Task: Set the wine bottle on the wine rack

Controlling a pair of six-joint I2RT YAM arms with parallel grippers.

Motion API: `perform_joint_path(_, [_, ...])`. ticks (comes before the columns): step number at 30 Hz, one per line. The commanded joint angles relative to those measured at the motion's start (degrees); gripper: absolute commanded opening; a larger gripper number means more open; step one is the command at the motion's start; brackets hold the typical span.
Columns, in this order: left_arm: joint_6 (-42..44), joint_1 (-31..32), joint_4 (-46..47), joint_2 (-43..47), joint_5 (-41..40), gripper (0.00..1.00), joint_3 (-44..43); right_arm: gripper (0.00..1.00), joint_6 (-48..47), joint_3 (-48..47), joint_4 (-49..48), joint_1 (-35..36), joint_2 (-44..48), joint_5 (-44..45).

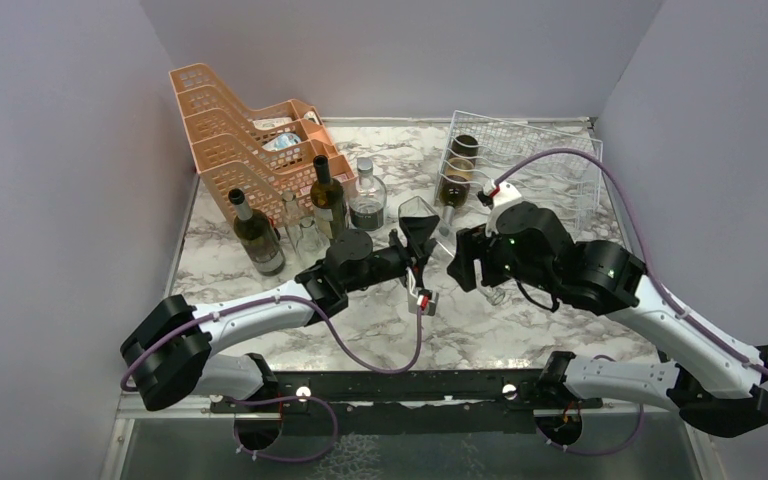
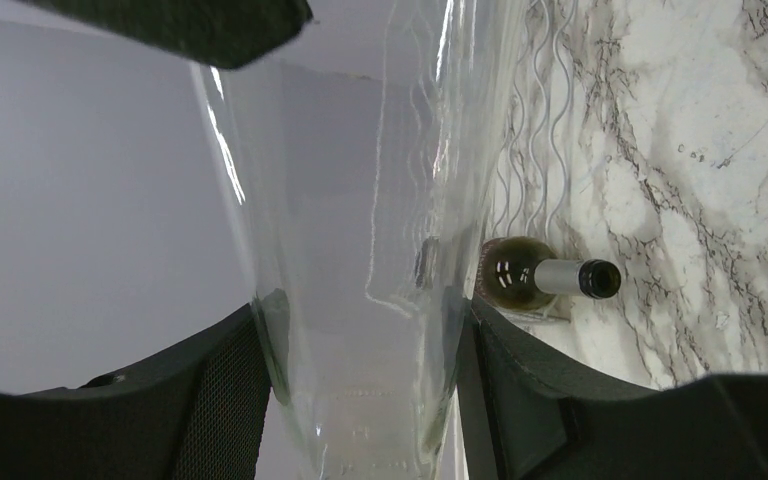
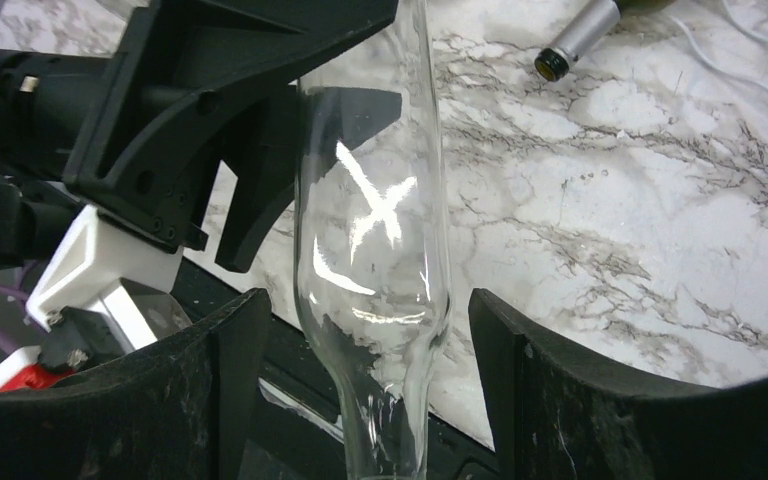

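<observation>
The left end effector clenches the clear bottle aloft above the tabletop's middle so the released right end effector can straddle it (a handover, likely), being nearer the rack at the far right corner.

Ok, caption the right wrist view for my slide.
Clear wine bottle, clamped in the left fingers, its shoulder between the open right fingers, above the marble table.
</observation>
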State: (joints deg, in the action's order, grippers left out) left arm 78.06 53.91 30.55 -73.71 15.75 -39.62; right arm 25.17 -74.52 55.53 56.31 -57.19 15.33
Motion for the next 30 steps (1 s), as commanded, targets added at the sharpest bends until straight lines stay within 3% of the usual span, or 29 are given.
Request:
perform_joint_path(1, [5.3,0.8,3.5,2.1,2.2,0.00,-2.4,0.69,3.3,0.6,-0.1,0.4,-1.1,0.2])
perform_joint_path(14, [3.3,1.0,3.2,3.6,1.7,0.00,-2.2,0.67,6.5,3.9,-2.0,0.4,-3.2,0.9])
perform_joint_path(17, [3.2,1.0,2.9,3.7,1.7,0.00,-2.3,0.55,7.0,3.5,-1.5,0.4,-3.4,2.5])
perform_joint_path(20, [2.8,1.0,2.7,3.7,1.7,0.02,-2.2,0.33,7.0,3.3,-2.1,0.4,-2.7,3.8])
perform_joint_path(22, [2.7,1.0,2.6,3.6,1.6,0.13,-2.0,0.21,6.7,3.3,-2.7,0.4,-2.1,4.5])
perform_joint_path(26, [1.9,1.0,2.6,3.3,0.4,0.63,-1.5,0.07,6.4,4.0,-4.1,0.4,-0.6,6.8])
perform_joint_path(27, [1.6,1.0,2.6,3.2,0.0,0.94,-1.3,0.06,6.3,4.3,-4.6,0.4,-0.1,7.6])
perform_joint_path(30, [-0.3,1.0,2.6,3.4,0.0,0.99,-0.8,0.01,6.4,5.1,-5.6,0.4,1.0,10.5])
